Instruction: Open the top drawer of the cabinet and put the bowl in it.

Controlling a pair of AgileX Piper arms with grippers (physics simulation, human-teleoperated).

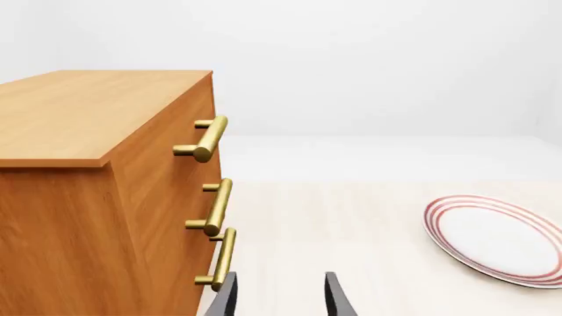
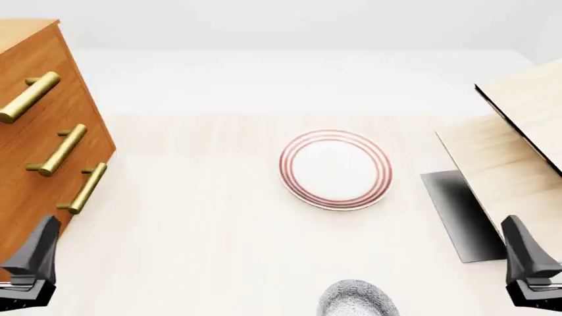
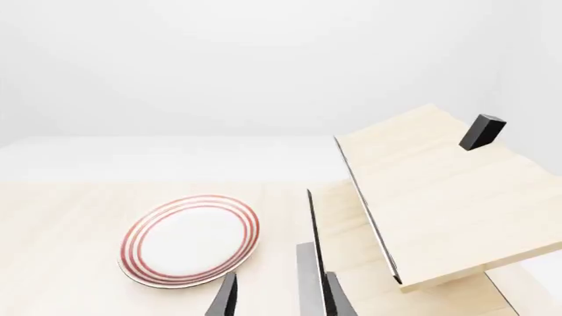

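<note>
The orange-brown cabinet (image 2: 35, 59) stands at the table's left edge with its three drawers flush. The top drawer (image 1: 167, 115) is closed, and its brass handle (image 1: 204, 138) juts out level with the lower two. At the near edge, mid-table, a good part of the speckled bowl (image 2: 356, 299) shows. My left gripper (image 2: 35, 260) sits low near the cabinet's front corner, open and holding nothing; its fingers (image 1: 226, 296) lie beside the lowest handle. My right gripper (image 2: 527, 260) is at the near right, also open and holding nothing, away from the bowl.
A red-ringed white plate (image 2: 335, 168) lies mid-table, beyond the bowl. A pale light-wood structure (image 2: 518, 131) with a slanted panel and a dark base fills the right side. A small black block (image 3: 481, 131) sits on its panel.
</note>
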